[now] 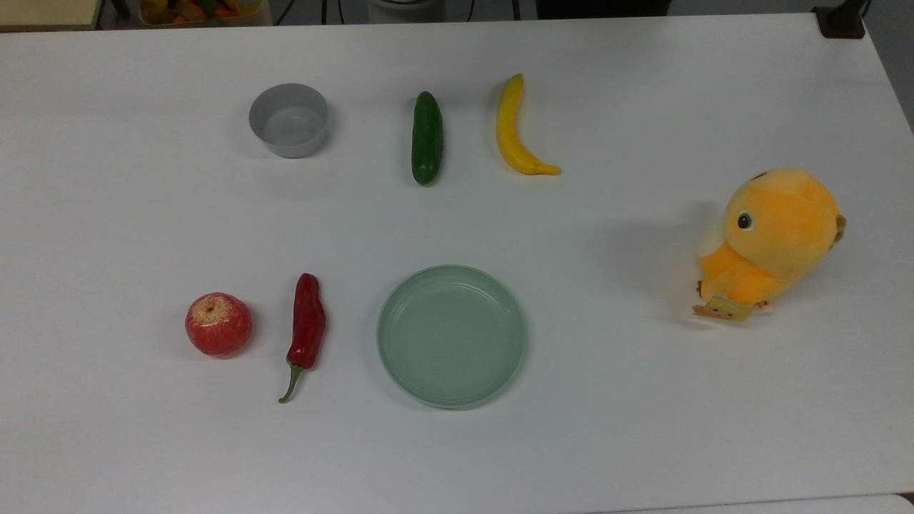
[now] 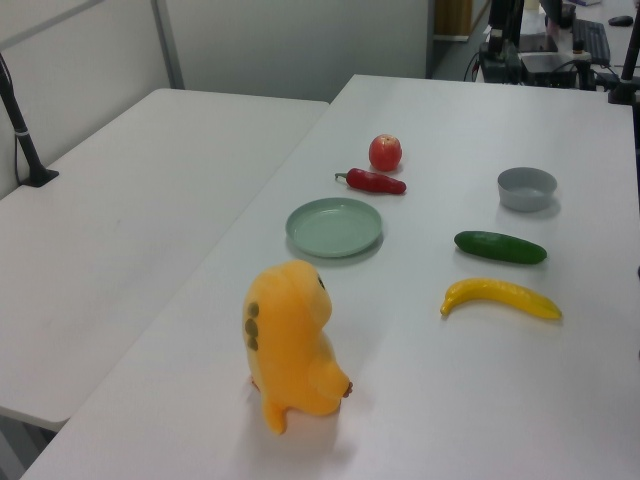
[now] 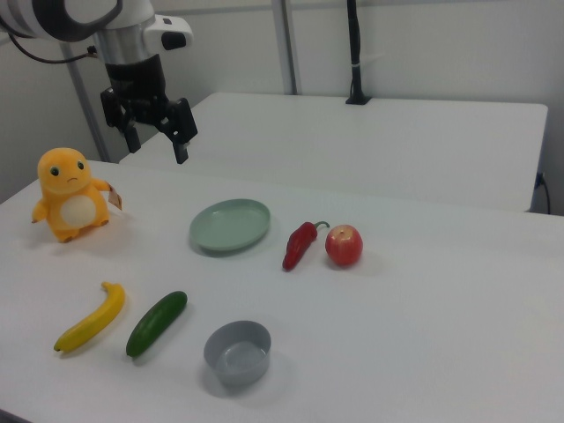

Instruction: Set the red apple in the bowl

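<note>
The robot's gripper (image 3: 157,139) hangs high in the air in the right view, and its jaws are spread apart with nothing between them. They point down at the white tabletop (image 1: 643,400).

The red apple (image 1: 218,324) sits on the tabletop, well apart from the jaws. In the right view it lies lower in the picture and far to the right of them. It stands with its stem dimple up. A red chili pepper (image 1: 307,330) lies just beside the apple, not touching it, on the side nearer the jaws. Next comes a pale green dish (image 1: 451,335), the closest thing below the jaws in the right view.

The bowl (image 1: 289,120) is grey and round with steep sides. It has nothing in it. In the right view it sits far below the jaws, near the bottom edge, and well apart from the apple. A green cucumber (image 1: 427,138) lies beside the bowl, and a yellow banana (image 1: 517,130) lies past the cucumber.

An orange plush toy (image 1: 771,243) stands upright on the tabletop. In the right view it is to the left of the jaws and a little lower.
</note>
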`<action>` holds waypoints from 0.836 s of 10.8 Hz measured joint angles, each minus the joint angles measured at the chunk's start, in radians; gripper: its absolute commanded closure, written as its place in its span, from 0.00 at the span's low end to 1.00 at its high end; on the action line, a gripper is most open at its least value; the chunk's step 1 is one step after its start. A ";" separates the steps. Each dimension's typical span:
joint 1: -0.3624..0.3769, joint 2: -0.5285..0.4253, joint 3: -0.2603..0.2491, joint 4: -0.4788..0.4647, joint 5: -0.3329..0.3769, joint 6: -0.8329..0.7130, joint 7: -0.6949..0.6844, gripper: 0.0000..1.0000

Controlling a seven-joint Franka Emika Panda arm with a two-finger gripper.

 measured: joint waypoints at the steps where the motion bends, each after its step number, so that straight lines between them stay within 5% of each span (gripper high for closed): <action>1: -0.001 0.000 0.000 -0.006 0.000 0.000 -0.009 0.00; 9: 0.000 0.000 0.004 -0.031 0.001 0.000 -0.010 0.00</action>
